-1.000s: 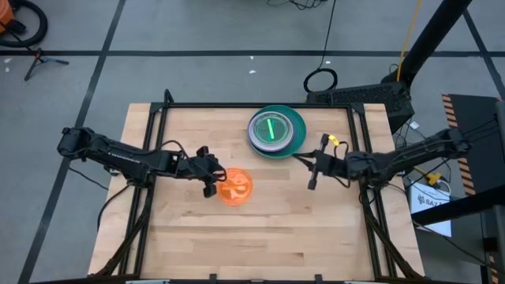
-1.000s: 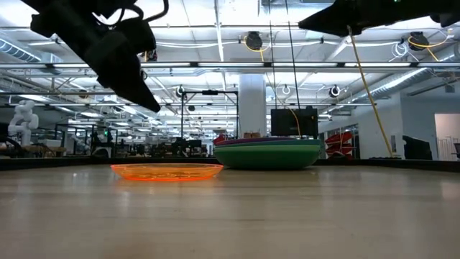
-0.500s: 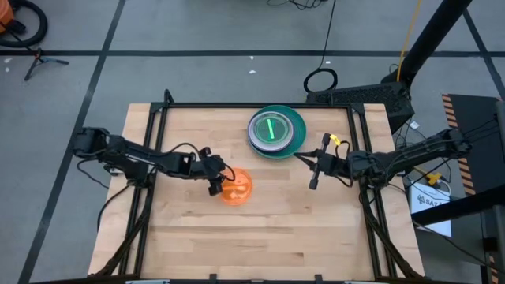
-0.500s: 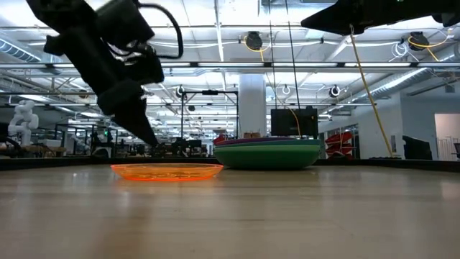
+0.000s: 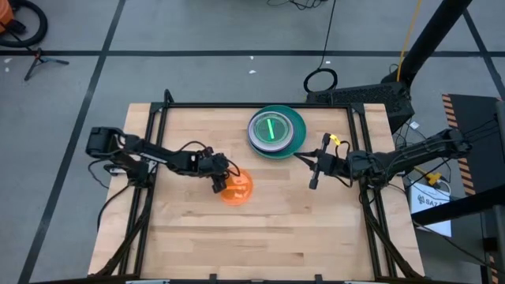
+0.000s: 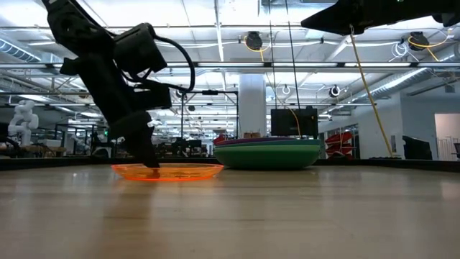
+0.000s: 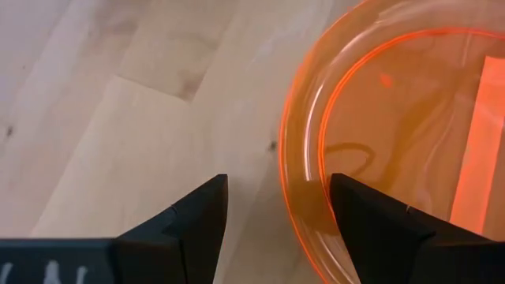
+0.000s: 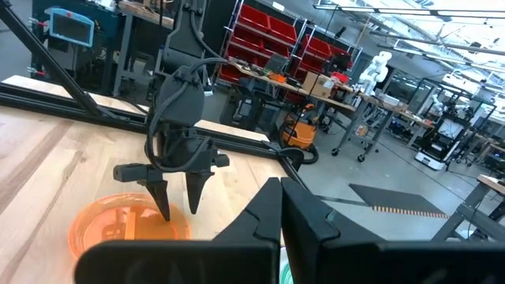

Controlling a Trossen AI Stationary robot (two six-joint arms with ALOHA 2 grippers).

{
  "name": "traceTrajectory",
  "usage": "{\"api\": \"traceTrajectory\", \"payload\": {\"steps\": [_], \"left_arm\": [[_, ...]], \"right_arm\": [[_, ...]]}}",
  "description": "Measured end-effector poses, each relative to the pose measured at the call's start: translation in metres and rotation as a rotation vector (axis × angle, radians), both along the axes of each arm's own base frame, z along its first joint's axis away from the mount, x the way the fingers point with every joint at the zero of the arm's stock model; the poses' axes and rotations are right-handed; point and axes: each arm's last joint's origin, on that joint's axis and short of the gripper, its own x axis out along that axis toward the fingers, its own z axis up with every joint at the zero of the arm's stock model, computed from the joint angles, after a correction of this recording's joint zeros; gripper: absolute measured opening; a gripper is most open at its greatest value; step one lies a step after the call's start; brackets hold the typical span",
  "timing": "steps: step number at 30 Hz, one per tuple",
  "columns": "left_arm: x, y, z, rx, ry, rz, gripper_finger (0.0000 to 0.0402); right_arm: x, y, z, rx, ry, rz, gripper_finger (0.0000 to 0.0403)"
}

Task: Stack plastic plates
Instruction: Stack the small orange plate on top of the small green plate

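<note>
A small orange plate (image 5: 238,189) lies flat on the wooden table near its middle, its rim up. A stack of plates (image 5: 276,131) stands at the far middle, with a large dark green one at the bottom (image 6: 269,155). My left gripper (image 5: 220,184) is open and low at the orange plate's left rim. It points steeply down. In the left wrist view one finger (image 7: 371,221) stands inside the plate and the other (image 7: 197,225) outside, over bare wood. My right gripper (image 5: 312,184) hangs shut above the table, right of the orange plate, with nothing in it. My left gripper straddles the orange plate's left rim (image 7: 286,170) from above, one finger inside the plate and one outside. The gap between the fingers is wide. I cannot tell whether either fingertip touches the plate or the table. The plate lies flat on the wood.
Black frame rails (image 5: 237,105) run along the table's far edge and down both sides. Bare wood (image 5: 260,237) stretches from the orange plate to the near edge. Beyond the table, the low view shows a workshop with racks.
My left gripper has come down from well above the table to the orange plate's left rim. It shifted slightly toward the table's right and tipped to point more steeply down. The orange plate and the stack have stayed put.
</note>
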Motion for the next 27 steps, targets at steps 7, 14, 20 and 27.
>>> {"api": "traceTrajectory", "payload": {"steps": [7, 14, 20, 27], "left_arm": [[0.0016, 0.0007, -0.0023, -0.016, -0.002, 0.007, 0.023], [0.002, -0.0003, -0.0024, -0.022, -0.006, 0.0, 0.0208], [0.0018, -0.0007, -0.0027, -0.033, -0.007, 0.009, 0.0142], [0.0022, 0.0, -0.0021, -0.052, -0.018, 0.077, 0.0081]], "right_arm": [[0.0, 0.0, -0.0006, -0.003, 0.007, 0.0, 0.0], [0.0, 0.0, -0.0006, -0.005, 0.008, -0.001, 0.0], [0.0, 0.0, -0.0006, -0.005, 0.008, -0.001, 0.0], [0.0, -0.0002, -0.0006, -0.01, 0.009, -0.002, 0.0]]}}
